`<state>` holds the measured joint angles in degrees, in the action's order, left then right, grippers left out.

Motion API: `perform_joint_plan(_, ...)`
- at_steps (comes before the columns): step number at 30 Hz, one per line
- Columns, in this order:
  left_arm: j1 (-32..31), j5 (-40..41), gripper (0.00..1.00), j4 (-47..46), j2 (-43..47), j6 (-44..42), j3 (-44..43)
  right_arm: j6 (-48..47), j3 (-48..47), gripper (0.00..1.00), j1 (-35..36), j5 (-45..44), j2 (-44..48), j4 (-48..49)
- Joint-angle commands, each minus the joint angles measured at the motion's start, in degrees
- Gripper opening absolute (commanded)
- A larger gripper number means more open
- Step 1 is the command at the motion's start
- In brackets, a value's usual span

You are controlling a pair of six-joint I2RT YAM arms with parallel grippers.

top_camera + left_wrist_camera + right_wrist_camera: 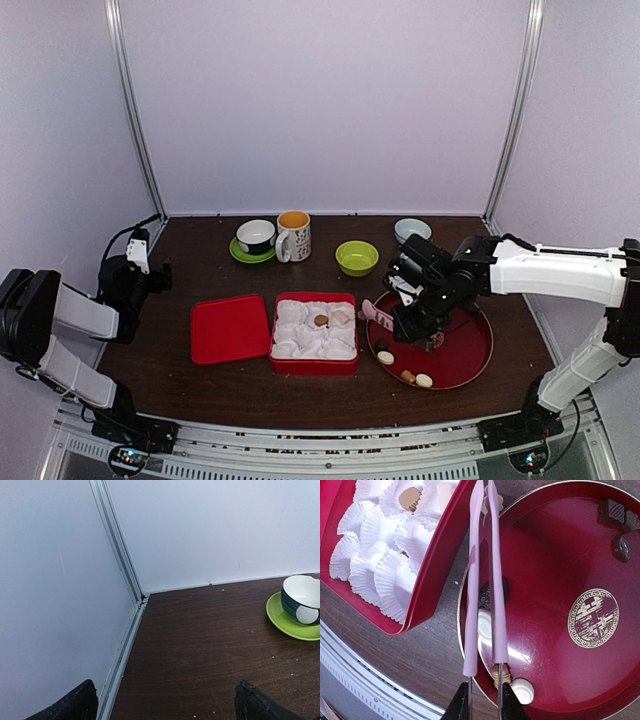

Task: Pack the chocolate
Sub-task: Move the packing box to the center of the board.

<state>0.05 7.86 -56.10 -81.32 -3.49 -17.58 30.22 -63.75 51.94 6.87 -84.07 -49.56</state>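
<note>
Two robot arms work a dark wooden table (220,395), the right gripper (485,703) hanging over the left part of a round red tray (470,350) with its jaws clamped on the handle end of pink tongs (496,605). The tongs' two arms lie almost together and reach across the tray's left rim toward a red box (440,565) lined with white paper cups (375,565); their tips run out of the wrist view. Most of the chocolate sits on the tray: a dark piece (505,592) and a cream-white piece (485,625) lie partly under the tongs near the left rim, a caramel piece (501,672) and a white piece (524,691) rest side by side at the near rim, and three dark pieces (621,547) cluster at the far rim. One tan piece (410,499) sits in a paper cup near the middle of the box. A red lid (230,328) lies flat just beside the box's left edge. At the table's left edge the left gripper (165,710) hovers with its jaws wide apart, holding nothing. Along the far edge stand a blue-and-white cup (256,236) on a green saucer (240,253), a patterned mug (294,238), a green bowl (357,258) and a pale blue bowl (410,229).
</note>
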Motion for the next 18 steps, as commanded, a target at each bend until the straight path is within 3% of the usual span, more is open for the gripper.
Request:
perform_joint_plan(1,0.56,-0.46,0.98,-3.32,-0.32,0.33,-0.62,1.98,-3.34,0.19,1.85,0.85,-2.89,1.96)
perform_joint_plan(12,0.51,-0.39,0.98,-3.27,-0.32,0.32,-0.61,2.93,-7.70,0.18,4.67,2.59,-8.51,3.09)
perform_joint_plan(18,0.56,-0.43,0.98,-3.26,-0.32,0.32,-0.61,5.21,-6.67,0.18,5.09,-0.37,-7.04,-1.05)
